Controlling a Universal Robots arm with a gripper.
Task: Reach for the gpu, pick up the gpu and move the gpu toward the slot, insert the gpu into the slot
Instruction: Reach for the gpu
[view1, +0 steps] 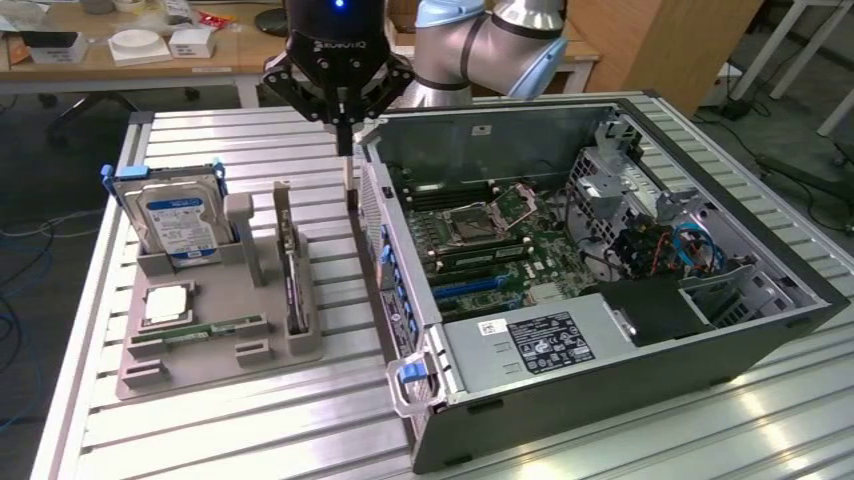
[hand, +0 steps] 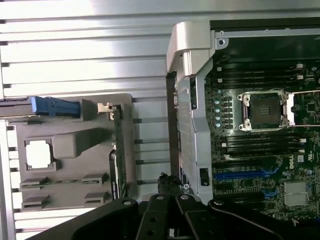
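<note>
The gpu (view1: 294, 272) is a thin black card standing on edge in a grey holder (view1: 214, 345) on the table, at the exterior view's left of the open computer case. In the wrist view the gpu (hand: 118, 150) runs along the holder's edge nearest the case. My gripper (view1: 350, 150) hangs shut and holds nothing, above the gap between the holder and the case wall, behind the card's far end. The slot (view1: 466, 288) is a long blue connector on the motherboard, also seen as the blue slot (hand: 244, 175) in the wrist view, while my gripper (hand: 169, 192) is outside the case.
The holder also carries a hard drive (view1: 174, 215) with a blue label, a square processor chip (view1: 167, 305) and a green memory stick (view1: 214, 328). The case wall (view1: 387, 250) rises between holder and motherboard. A processor socket (hand: 265, 110) and black memory connectors sit beyond the slot.
</note>
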